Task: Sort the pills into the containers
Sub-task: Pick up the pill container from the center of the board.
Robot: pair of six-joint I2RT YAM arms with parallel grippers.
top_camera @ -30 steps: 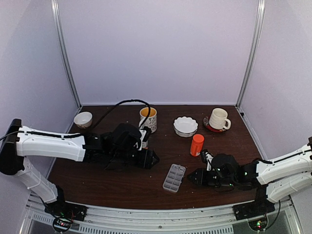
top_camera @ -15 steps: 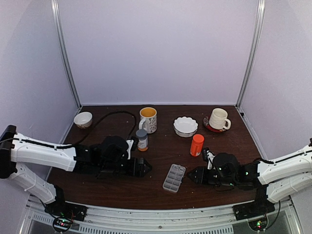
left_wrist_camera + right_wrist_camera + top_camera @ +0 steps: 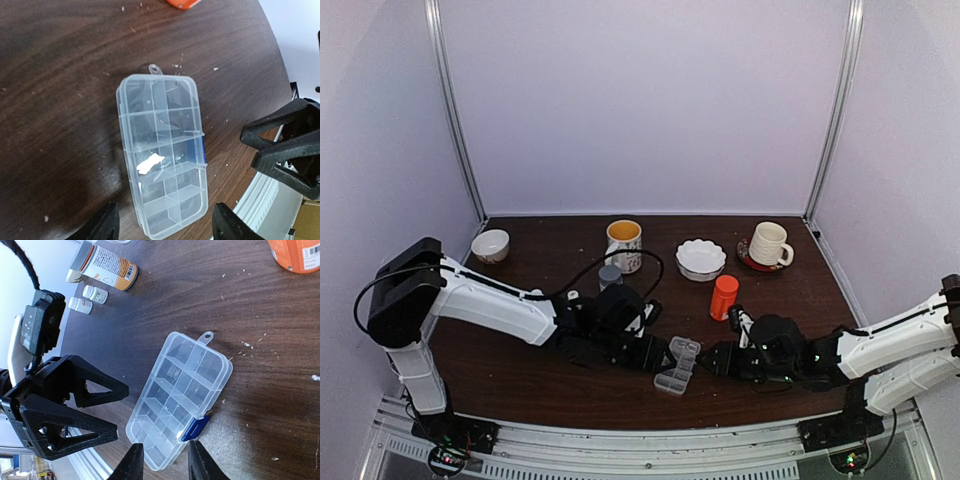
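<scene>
The clear pill box [image 3: 677,365] lies flat near the table's front, lid down, with a blue latch [image 3: 195,427] on one long side. It also shows in the left wrist view [image 3: 162,150] and the right wrist view [image 3: 180,397]. My left gripper [image 3: 658,355] is open, its jaws either side of the box's near end [image 3: 165,230]. My right gripper [image 3: 710,360] is open and empty just right of the box, its tips at the latch end [image 3: 165,465]. Tiny pale specks [image 3: 247,344] are scattered on the table; a white patch [image 3: 150,163] shows in one compartment.
An orange bottle [image 3: 724,297] stands behind the box. A grey-capped bottle [image 3: 610,275], yellow-lined mug [image 3: 624,243], white bowl [image 3: 701,258], mug on saucer [image 3: 769,244] and small bowl [image 3: 490,244] sit further back. Two small white bottles [image 3: 95,293] stand near an orange-labelled bottle [image 3: 107,265].
My left arm has swung right from near the mug to the pill box, leaving the grey-capped bottle standing behind. My right gripper has barely moved beside the box.
</scene>
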